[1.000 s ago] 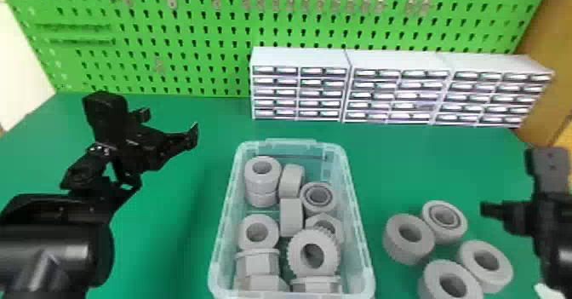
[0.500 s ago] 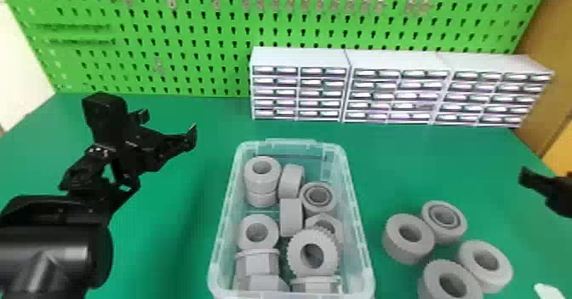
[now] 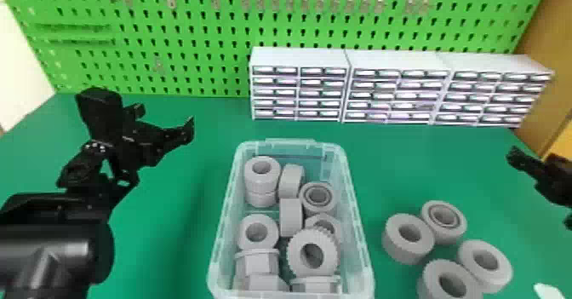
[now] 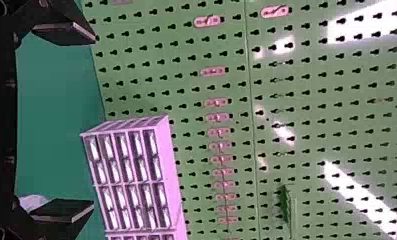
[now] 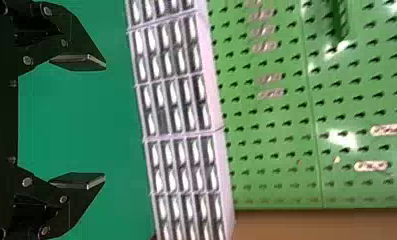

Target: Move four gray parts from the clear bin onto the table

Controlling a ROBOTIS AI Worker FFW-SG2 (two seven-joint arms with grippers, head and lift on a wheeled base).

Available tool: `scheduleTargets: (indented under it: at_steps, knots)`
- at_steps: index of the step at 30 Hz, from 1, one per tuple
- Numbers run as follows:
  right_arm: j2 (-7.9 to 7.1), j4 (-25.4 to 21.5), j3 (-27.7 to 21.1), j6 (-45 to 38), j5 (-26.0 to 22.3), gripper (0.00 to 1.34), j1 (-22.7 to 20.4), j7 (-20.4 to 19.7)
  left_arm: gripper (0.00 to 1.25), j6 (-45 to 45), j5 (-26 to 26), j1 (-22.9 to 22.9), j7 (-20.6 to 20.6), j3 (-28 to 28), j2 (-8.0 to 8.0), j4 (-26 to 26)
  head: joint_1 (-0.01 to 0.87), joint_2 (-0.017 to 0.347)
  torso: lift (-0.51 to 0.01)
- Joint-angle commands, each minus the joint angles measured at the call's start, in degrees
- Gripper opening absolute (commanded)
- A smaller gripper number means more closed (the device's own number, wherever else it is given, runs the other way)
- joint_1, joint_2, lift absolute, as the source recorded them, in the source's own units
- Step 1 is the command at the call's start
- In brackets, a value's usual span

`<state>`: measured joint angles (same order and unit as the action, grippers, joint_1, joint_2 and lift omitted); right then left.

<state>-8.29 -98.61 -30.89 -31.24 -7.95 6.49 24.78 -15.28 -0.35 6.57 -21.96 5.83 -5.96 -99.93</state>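
Beside the clear plastic bin (image 3: pixel 358 223), four ring-shaped gray parts (image 3: pixel 402 251) cluster.

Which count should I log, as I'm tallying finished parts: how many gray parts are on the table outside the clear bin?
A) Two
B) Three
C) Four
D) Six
C: four gray parts sit in a loose cluster on the table, to the right of the clear bin.
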Motion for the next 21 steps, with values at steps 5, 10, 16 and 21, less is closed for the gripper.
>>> scheduleTargets:
  at_steps: [5,10,16,21]
  knots:
    - [3.72,0.26,6.63,8.13,4.26,0.87,1.86,-0.09,1.13,2.01,0.18,0.11,1.31,0.32,0.59,0.0,0.678,0.034,-0.05]
    - [5.48,-0.53,9.97,12.08,8.22,0.87,2.21,-0.79,1.13,2.19,0.53,0.46,1.31,-0.38,0.68,0.0,0.678,0.034,-0.05]
    - [6.45,-0.53,13.49,14.9,9.89,0.87,2.13,-2.72,1.13,2.36,0.97,0.46,1.31,-0.64,0.59,0.0,0.678,0.034,-0.05]
    - [6.27,-0.53,14.98,15.25,11.03,0.87,2.13,-2.99,1.13,2.36,1.14,0.55,1.31,-0.82,0.59,0.0,0.678,0.034,-0.05]
